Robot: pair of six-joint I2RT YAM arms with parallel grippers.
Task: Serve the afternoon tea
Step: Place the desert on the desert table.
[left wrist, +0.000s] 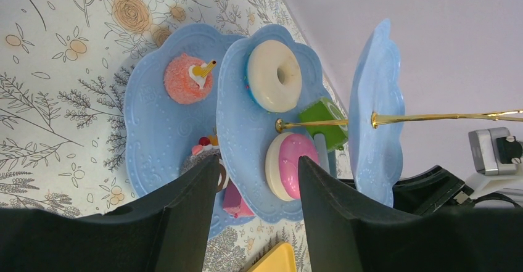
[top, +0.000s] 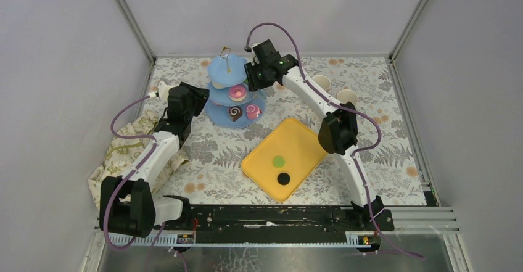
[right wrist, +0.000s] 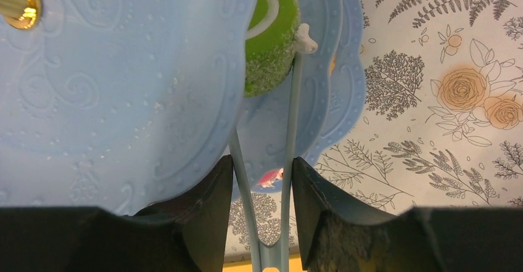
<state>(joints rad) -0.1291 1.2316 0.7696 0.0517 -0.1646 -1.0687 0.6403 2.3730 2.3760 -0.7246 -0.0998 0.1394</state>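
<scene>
The light-blue three-tier stand stands at the back of the table and carries several pastries. My right gripper is shut on light-blue tongs. The tongs' arms are spread and their tips reach the green pastry on the middle tier. My left gripper hangs open and empty just left of the stand, facing a pink pastry. A flat green disc and a flat black disc lie on the yellow tray.
Two pale mugs stand at the back right. A small white part of the left arm shows at the back left. A beige printed cloth lies crumpled under the left arm. Grey walls close in the table on three sides.
</scene>
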